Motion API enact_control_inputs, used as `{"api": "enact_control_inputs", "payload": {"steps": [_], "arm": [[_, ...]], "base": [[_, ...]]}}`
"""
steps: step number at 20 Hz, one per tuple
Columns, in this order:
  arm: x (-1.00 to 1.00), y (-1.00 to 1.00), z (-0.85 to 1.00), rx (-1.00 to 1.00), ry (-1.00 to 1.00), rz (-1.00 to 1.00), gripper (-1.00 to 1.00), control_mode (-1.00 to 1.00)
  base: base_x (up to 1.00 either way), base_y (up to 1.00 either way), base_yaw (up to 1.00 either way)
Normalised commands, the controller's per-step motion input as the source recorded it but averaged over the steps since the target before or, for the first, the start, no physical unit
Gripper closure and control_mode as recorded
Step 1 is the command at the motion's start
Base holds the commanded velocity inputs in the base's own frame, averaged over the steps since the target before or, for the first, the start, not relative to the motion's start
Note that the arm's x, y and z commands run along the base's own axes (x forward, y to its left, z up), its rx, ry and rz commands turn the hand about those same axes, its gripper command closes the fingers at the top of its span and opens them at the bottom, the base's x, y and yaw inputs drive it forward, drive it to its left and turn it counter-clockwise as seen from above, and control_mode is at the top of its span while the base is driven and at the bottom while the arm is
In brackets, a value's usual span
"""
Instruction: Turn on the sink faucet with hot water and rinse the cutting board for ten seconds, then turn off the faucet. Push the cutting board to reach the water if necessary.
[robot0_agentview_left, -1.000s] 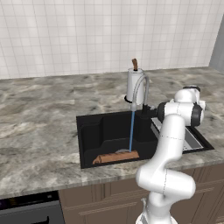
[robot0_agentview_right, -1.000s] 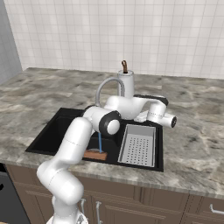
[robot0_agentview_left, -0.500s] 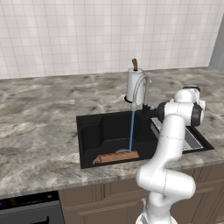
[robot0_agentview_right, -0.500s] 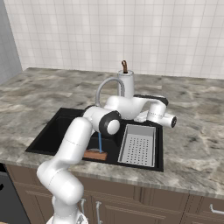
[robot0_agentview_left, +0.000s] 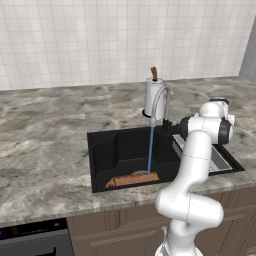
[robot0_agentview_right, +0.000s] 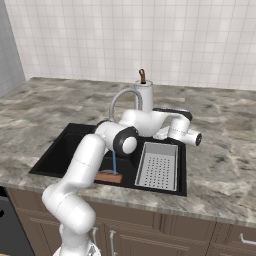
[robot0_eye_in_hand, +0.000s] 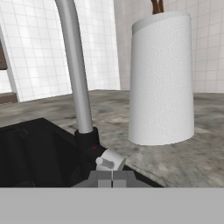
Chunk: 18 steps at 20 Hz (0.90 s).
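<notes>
Water (robot0_agentview_left: 149, 150) runs in a thin pale-blue stream from the grey gooseneck faucet (robot0_agentview_left: 161, 101) into the black sink (robot0_agentview_left: 103, 150). It lands on the orange-brown cutting board (robot0_agentview_left: 132, 179), which lies flat along the basin's front wall. The board (robot0_agentview_right: 108, 177) and stream (robot0_agentview_right: 114, 162) also show past my forearm in the right base view. My gripper (robot0_eye_in_hand: 112, 177) is shut with nothing between its fingers. It sits right below the faucet's small grey handle (robot0_eye_in_hand: 109, 161), at the dark base (robot0_eye_in_hand: 87, 148).
A white paper-towel roll (robot0_eye_in_hand: 161, 78) on a brown-knobbed holder stands on the counter just behind the faucet. A perforated grey tray (robot0_agentview_right: 159, 165) fills the sink's right side. Marble counter (robot0_agentview_left: 45, 145) surrounds the basin, with a tiled wall behind.
</notes>
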Motion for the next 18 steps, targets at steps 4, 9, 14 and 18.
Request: {"api": "enact_control_inputs", "payload": {"steps": [4,9,14,18], "arm": [[0.0,0.0,0.0,0.0,0.0,0.0,1.0,-1.0],[0.0,0.0,0.0,0.0,0.0,0.0,1.0,-1.0],[0.0,0.0,0.0,0.0,0.0,0.0,1.0,-1.0],[0.0,0.0,0.0,0.0,0.0,0.0,1.0,-1.0]], "base": [[0.0,0.0,0.0],[0.0,0.0,0.0],[0.0,0.0,0.0],[0.0,0.0,0.0]]}}
